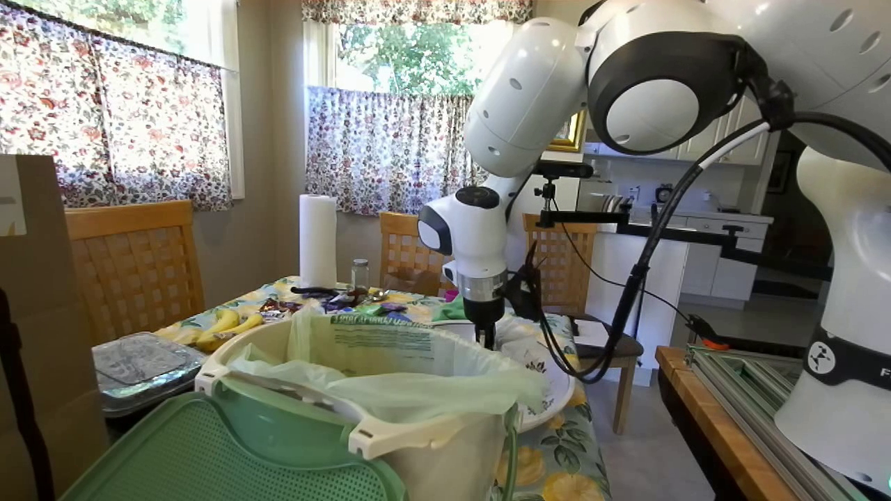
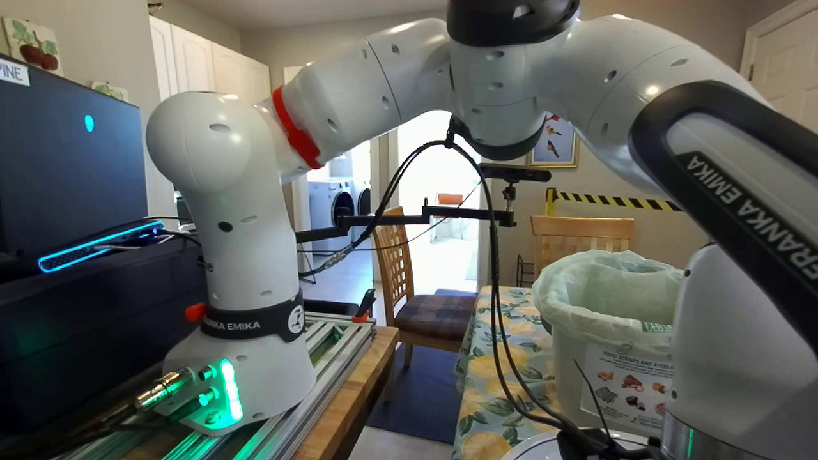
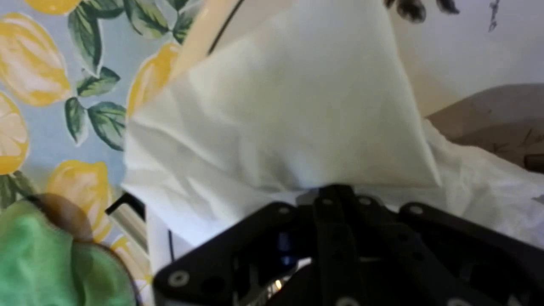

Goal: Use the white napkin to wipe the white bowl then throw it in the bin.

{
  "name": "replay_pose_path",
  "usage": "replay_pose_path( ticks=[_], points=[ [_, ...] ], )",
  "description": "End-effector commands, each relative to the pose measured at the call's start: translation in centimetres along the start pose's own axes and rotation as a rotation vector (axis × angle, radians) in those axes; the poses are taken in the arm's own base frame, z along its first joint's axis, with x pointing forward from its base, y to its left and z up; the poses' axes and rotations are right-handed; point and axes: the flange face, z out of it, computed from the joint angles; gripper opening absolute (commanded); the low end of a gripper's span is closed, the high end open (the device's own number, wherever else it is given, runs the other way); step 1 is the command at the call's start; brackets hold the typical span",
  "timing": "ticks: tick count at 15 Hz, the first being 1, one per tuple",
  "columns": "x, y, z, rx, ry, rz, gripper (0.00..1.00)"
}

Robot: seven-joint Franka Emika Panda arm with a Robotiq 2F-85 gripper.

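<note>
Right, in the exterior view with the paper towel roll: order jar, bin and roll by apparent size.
1. bin
2. paper towel roll
3. jar
The bin is nearest of the three, which probably exaggerates its lead.

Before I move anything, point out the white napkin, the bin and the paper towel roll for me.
White napkin [image 3: 293, 110]: in the wrist view, on the middle of its broad flap.
Bin [image 2: 569, 370]: in an exterior view, on its outer wall.
Paper towel roll [image 1: 317, 242]: in an exterior view, on its upright side.
</note>
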Motion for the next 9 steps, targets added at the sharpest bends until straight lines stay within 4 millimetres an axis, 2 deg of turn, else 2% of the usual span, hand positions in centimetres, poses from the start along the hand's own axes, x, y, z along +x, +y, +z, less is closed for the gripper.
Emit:
replay_pose_path(
  ticks=[1,9],
  points=[
    [1.6,-0.1,0.9,-0.047,0.101,0.083,0.00],
    [3.9,-1.5,-0.1,-0.002,0.272,0.199,0.00]
  ],
)
